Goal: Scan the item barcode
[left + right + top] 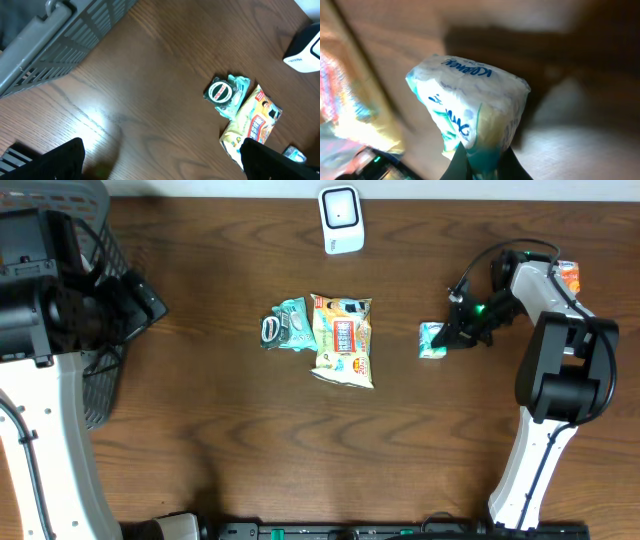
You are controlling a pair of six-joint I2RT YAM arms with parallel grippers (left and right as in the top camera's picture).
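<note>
Item: You had a small tissue pack [432,340] to scan, wrapped in white film printed in teal and blue.
Handling: I judged it light, soft and squashy. The film looked slick, so it could slip or twist in a narrow pinch. It was not fragile, but a hard squeeze would crease the wrapper and any code printed on it.
Where to hold: A short end or the sealed seam suited best, as that left the broad faces bare for the scanner [341,220]. No barcode showed on the faces in view.
Right jaws: They were closed tight on the pack's narrow end, with a thin fold of film nipped between their tips.
Pack to right jaws: It stuck out from the tips, nearly all of its body beyond them. I could not tell whether it rested on the worktop [220,440] or hung just clear.
Left jaws: They were spread wide and held nothing. They sat well apart from the pack, near the grey basket [75,35].
Scanner to right jaws: It stood well apart, ahead and to their left. The snack bag [343,340] and teal packet [288,326] lay to the left, beyond the pack.
</note>
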